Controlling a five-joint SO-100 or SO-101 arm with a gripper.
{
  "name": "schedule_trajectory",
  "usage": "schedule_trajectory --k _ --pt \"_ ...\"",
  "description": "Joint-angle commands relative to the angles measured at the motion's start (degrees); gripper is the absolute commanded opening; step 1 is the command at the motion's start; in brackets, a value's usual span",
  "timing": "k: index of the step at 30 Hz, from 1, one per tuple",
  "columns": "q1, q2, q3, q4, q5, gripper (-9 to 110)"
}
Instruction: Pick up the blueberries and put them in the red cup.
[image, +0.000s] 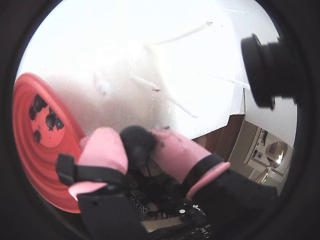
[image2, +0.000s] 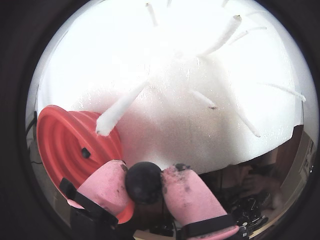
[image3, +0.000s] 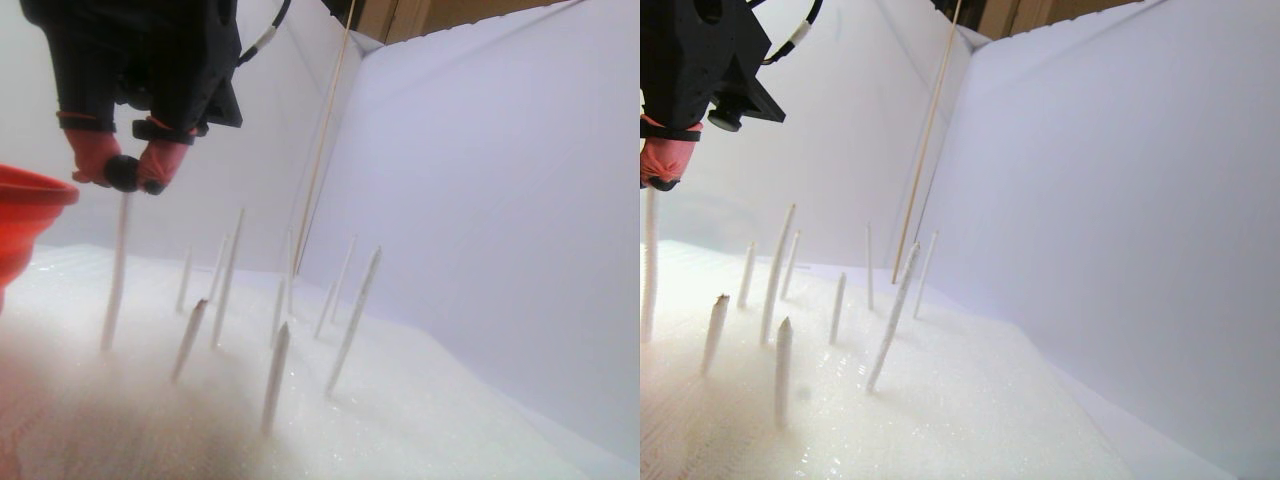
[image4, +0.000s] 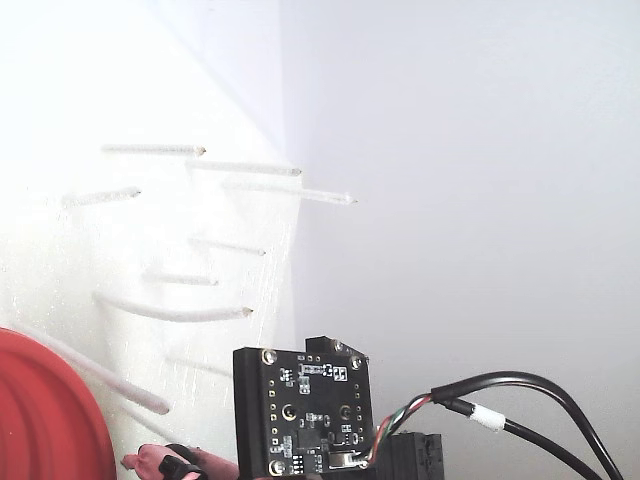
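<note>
The pink fingers pinch one blueberry just beside the red cup, which holds other blueberries

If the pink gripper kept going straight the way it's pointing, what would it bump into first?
Probably the white foam floor. The gripper, shut on a blueberry, points down at it in both wrist views. A white stick stands just below it in the stereo pair view and might come first; depth is unclear.
</note>
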Motion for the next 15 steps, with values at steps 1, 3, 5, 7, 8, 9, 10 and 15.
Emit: schedule_trajectory --k 1,3,5,7,8,9,10,15 --pt "-0.6 4.4 -4.0 0.8 0.7 11" --pt "-1.4 5.2 -4.1 1.3 1.1 11" --pt "-2.0 6.1 -4.5 2.3 1.6 11" --pt "-2.7 7.0 -4.7 3.0 2.1 11" --pt "-3.1 7.3 -4.7 3.3 2.4 11" --pt "-3.4 7.6 -4.7 3.5 2.6 11" --pt "-3.9 8.2 -4.7 3.7 2.8 11" --pt "-5.5 9.5 -4.7 4.3 4.0 11"
